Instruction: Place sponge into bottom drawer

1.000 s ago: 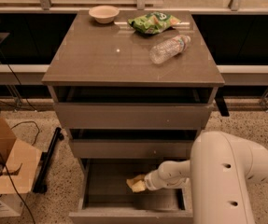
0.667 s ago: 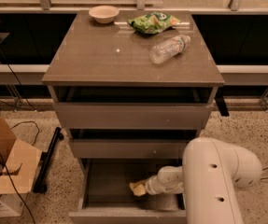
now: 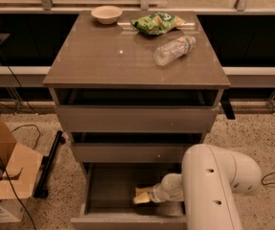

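Observation:
The bottom drawer (image 3: 109,188) of the grey-brown cabinet is pulled open toward me, its flat front (image 3: 127,222) at the lower edge of the view. My gripper (image 3: 141,196) reaches into it from the right, low over the drawer floor near the middle. A pale-yellow piece at its tip looks like the sponge (image 3: 143,191). I cannot tell whether it is still gripped or resting on the floor. My white arm (image 3: 209,190) covers the drawer's right side.
The two upper drawers (image 3: 134,119) are partly open above. On the cabinet top lie a small bowl (image 3: 107,14), a green chip bag (image 3: 158,23) and a plastic bottle (image 3: 174,50). A cardboard box (image 3: 3,171) and cables sit on the floor at left.
The gripper with the pale-yellow piece has moved slightly down inside the bottom drawer. The white arm has swung left, covering more of the drawer.

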